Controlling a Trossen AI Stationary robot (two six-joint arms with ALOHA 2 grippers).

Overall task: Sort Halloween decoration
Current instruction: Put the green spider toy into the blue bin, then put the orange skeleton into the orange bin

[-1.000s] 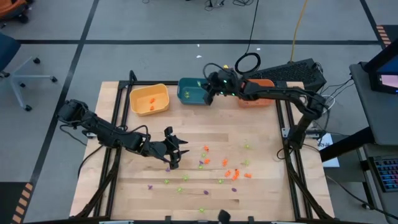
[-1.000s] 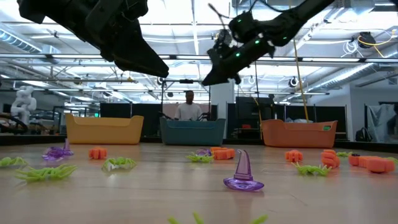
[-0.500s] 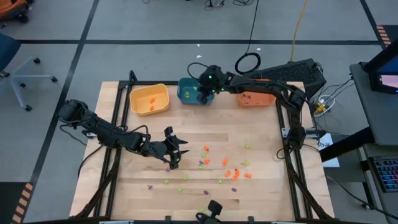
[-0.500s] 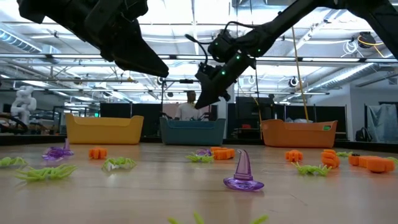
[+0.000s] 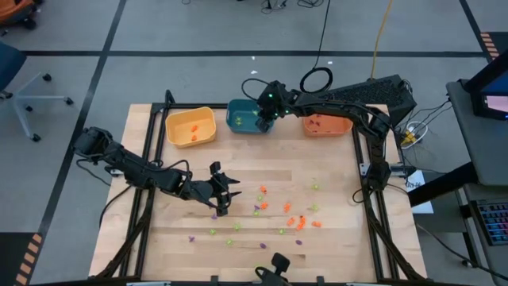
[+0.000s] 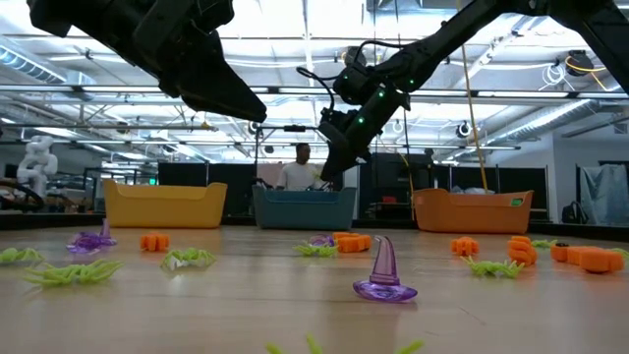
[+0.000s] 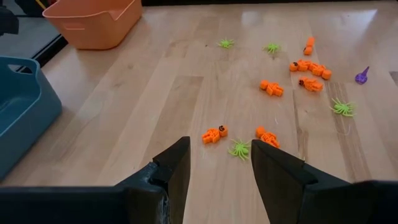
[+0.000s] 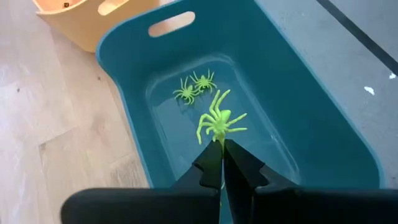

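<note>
Green spider (image 8: 219, 122) pinched in my right end effector (image 8: 222, 147) — arm stretched over the teal bin (image 8: 323, 140); left end effector (image 7: 217, 163) open, low over the bench (image 7: 155, 93).

Back edge of worktop (image 5: 159, 238) walled by three bins in a row: yellow bin (image 5: 190, 127), teal bin (image 5: 246, 117), orange bin (image 5: 325, 124). Right pincer (image 8: 222, 144) hangs over the teal bin. Bare wood between bins and trinkets (image 5: 298, 221). Left pincer (image 7: 217, 168) faces open boards; trinkets scattered beyond.
</note>
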